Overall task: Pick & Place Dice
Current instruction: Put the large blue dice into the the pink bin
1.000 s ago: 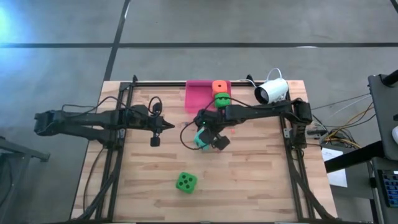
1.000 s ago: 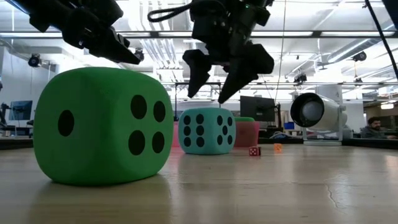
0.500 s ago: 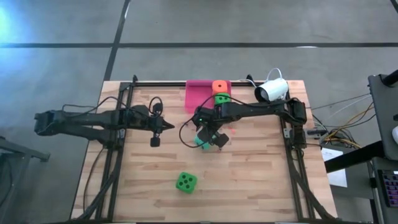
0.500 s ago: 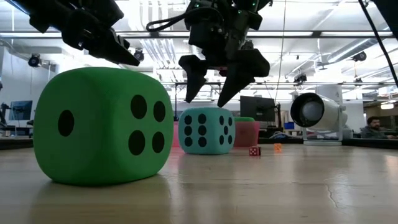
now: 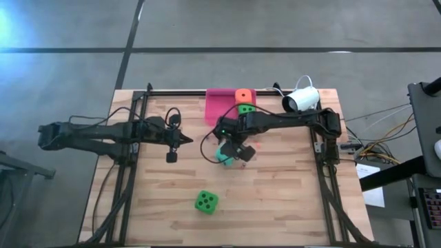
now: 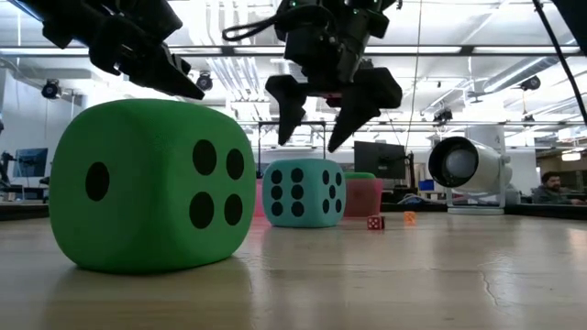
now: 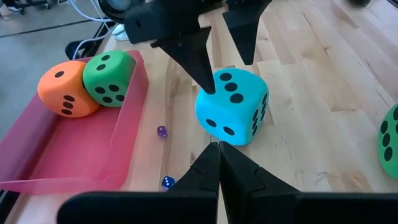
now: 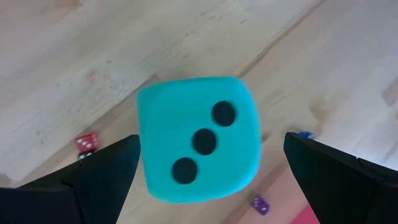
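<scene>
Right hand, fingers spread, has shifted to hang centred right over the teal die, still untouched, so a grasp looks next.

Grey floor, ceiling strip lights

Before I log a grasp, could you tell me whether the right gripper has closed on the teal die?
No, the right gripper is open, above the teal die.

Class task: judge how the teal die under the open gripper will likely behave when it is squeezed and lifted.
The teal die looks like soft foam with rounded corners, so it probably gives slightly and weighs little. Its flat faces make rolling unlikely. The matte surface should grip the right gripper fingers well.
</scene>
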Motion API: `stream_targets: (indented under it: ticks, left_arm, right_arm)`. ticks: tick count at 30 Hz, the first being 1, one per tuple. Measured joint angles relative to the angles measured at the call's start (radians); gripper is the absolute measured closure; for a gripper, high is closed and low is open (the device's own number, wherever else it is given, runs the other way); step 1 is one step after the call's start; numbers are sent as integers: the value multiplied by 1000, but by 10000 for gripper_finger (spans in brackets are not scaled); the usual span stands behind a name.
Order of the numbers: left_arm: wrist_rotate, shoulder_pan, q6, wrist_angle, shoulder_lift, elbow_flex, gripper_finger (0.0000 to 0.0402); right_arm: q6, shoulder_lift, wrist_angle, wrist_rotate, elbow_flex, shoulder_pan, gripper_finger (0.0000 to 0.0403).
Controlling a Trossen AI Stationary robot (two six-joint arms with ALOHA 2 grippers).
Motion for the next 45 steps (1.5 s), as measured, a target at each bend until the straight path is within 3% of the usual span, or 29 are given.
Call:
stream_targets:
  ticks: [45]
  left_arm:
    - [0,0,0,0,0,0,394]
  right_arm:
    - [-10,63,100,2,-46,-1,7]
